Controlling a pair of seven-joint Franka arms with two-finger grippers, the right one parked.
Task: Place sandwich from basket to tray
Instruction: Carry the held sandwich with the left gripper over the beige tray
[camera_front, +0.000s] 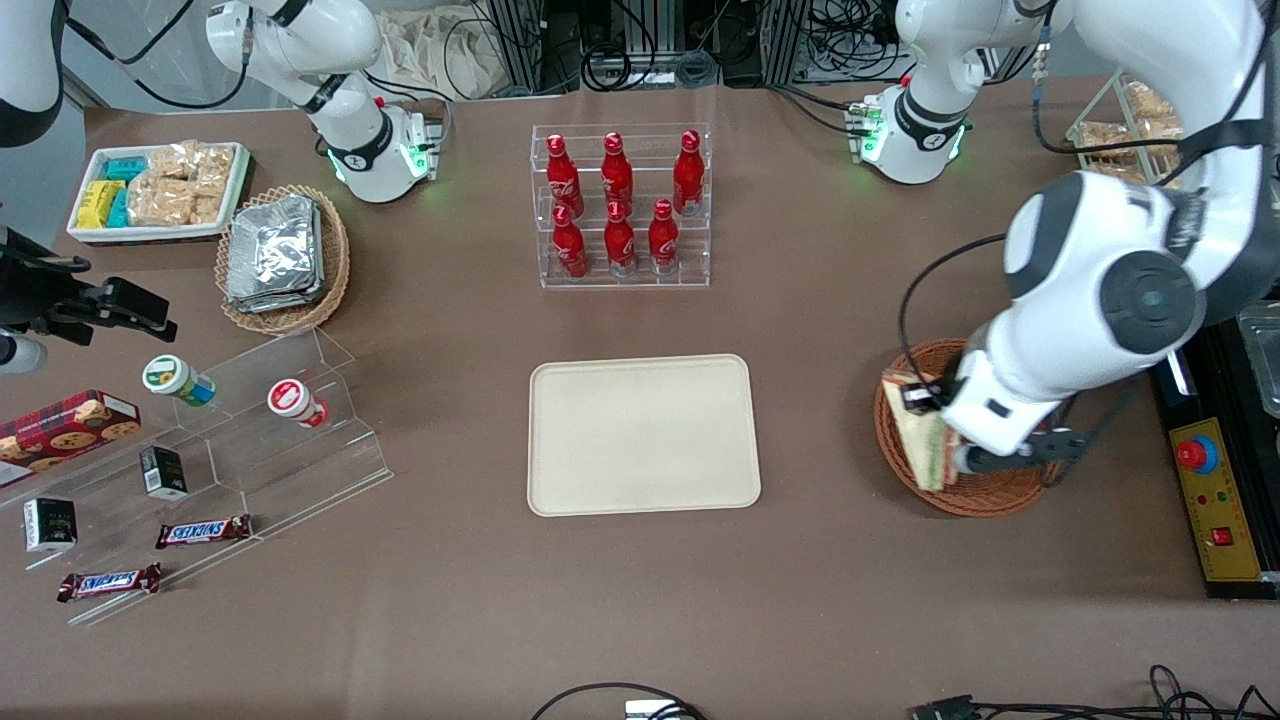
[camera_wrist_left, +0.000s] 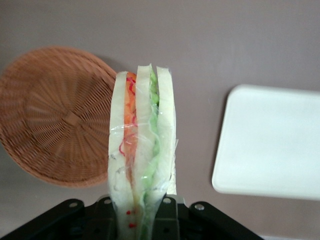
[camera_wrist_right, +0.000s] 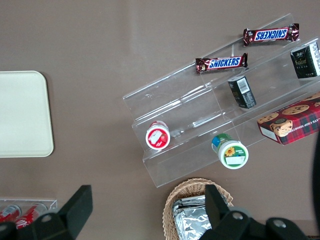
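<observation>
Closest to our wrist camera stands the sandwich (camera_wrist_left: 142, 150), its narrow end pinched between the two fingers of the gripper (camera_wrist_left: 142, 220), which are closed on the wrapped wedge. We see it edge-on: pale bread, then orange and red filling, then green, with its long axis pointing straight away from the fingers. The grip looks firm, though we judge the soft wrap could slip if we swing quickly.

From the front, the gripper (camera_front: 945, 440) holds the sandwich (camera_front: 930, 440) above the basket (camera_front: 990, 495), over the rim that faces the tray (camera_front: 642, 435). The basket (camera_wrist_left: 55, 117) shows bare weave, so the wedge appears lifted clear of it.

What matters for us now is direction. The tray (camera_wrist_left: 270, 145) lies toward the parked arm's end of the table from the gripper, with a strip of bare table (camera_front: 820, 440) between it and the basket. It sits at about the same depth from the front camera, so we judge the carry to be almost purely sideways, then a descent. The tray looks bare, so any spot on it should serve.
</observation>
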